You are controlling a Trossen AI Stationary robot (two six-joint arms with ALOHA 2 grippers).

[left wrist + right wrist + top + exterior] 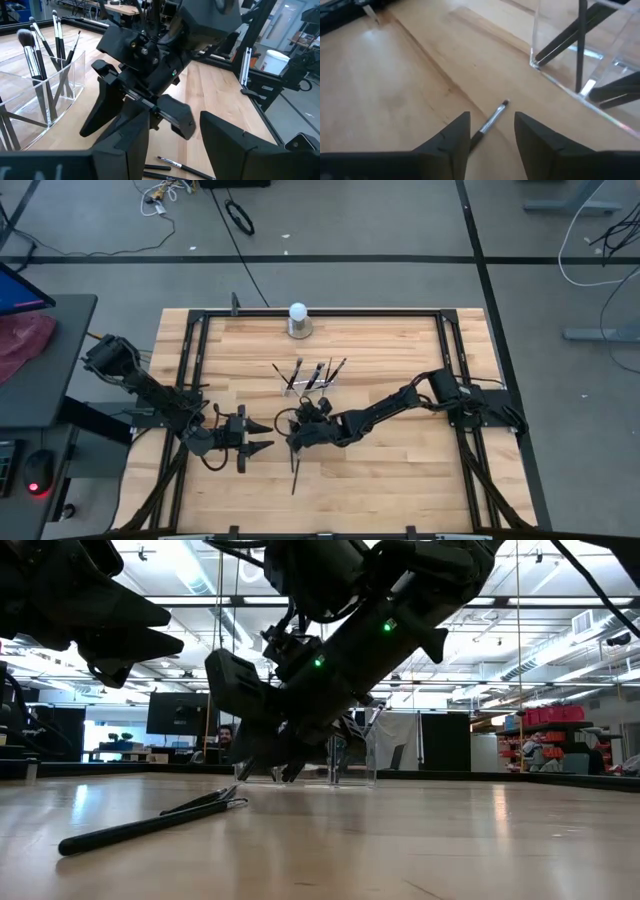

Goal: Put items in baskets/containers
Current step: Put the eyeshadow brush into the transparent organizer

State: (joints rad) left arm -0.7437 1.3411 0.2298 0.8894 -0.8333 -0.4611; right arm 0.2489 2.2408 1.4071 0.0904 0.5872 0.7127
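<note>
Right gripper (296, 438) sits low over the table centre, fingers spread a little, nothing held; a thin brush (490, 123) lies on the wood between its fingertips, bristle end toward the clear holder (580, 75). Holder stands just behind the gripper with several brushes (312, 375) upright inside. Left gripper (262, 436) hangs close beside the right one, jaws open and empty. More loose brushes (296, 470) lie near the table centre. Bare tabletop (400, 470) remains open around them.
</note>
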